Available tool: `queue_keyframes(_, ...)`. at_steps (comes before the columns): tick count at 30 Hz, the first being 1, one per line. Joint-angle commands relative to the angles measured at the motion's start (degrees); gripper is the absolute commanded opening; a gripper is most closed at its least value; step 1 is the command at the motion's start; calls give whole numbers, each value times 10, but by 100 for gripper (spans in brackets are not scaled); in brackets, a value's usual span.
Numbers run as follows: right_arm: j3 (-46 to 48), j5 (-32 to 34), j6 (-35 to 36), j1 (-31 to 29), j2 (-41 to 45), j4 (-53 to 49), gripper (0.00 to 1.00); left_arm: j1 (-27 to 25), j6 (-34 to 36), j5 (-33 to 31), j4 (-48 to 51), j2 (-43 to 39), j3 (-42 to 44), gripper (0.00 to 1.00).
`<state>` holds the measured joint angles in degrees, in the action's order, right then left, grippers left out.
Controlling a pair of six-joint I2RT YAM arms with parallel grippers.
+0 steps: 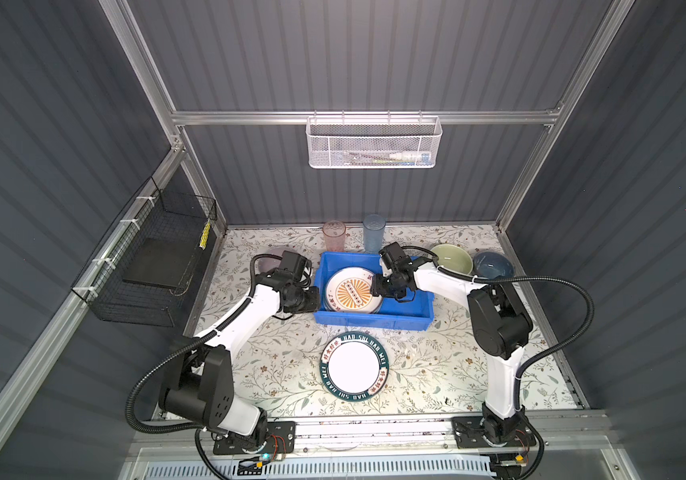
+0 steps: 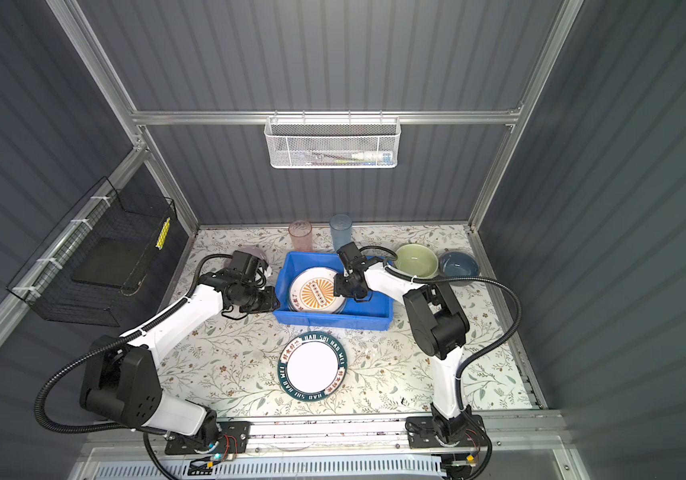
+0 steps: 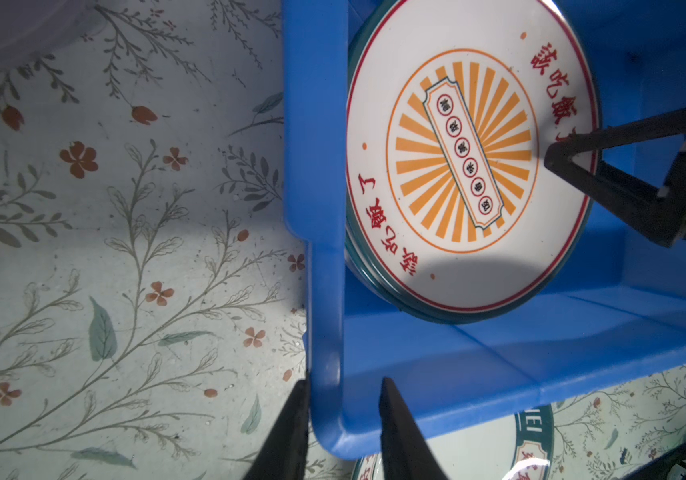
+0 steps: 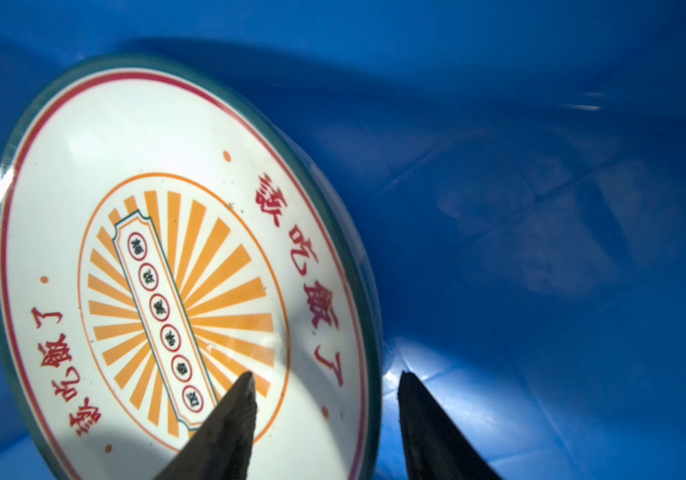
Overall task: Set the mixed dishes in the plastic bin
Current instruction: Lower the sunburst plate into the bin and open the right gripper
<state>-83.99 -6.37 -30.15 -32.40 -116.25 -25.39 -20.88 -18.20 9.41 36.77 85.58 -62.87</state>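
Left gripper (image 3: 344, 380): jaws partly open around the left wall of the plastic bin (image 1: 370, 321), near its front corner. Bin sits mid-surface (image 1: 274, 374), toward the far edge. Orange sunburst plate (image 1: 349, 291) lies inside, left half, atop other plates (image 3: 364, 282). Right gripper (image 4: 326, 374): jaws released, parted astride that plate's right rim, one over the plate, one over the bin floor.

A robotics lab cell: aluminium frame (image 1: 357, 117), grey corrugated wall panels (image 1: 353, 54), bolted-down robot arms (image 1: 245, 320).
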Motion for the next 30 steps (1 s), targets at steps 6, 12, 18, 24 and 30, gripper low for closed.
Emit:
queue_keyframes(6, -49, 6, 4, -28, -24, -29, 57, 0, 2, 34, -7, -12, 7, 30)
queue_keyframes(12, -52, 7, 3, -32, -24, -33, 57, 0, 2, 32, -5, -20, 13, 29)
queue_keyframes(18, -21, 45, 20, -29, 28, -38, 61, 0, 1, 11, 8, -38, 14, 34)
queue_keyframes(24, 18, 65, 44, -22, 118, -54, 67, 1, -1, -17, 34, -77, 13, 54)
queue_keyframes(30, 85, 35, 46, -24, 225, -46, 69, 1, -3, 2, 61, -135, 38, 62)
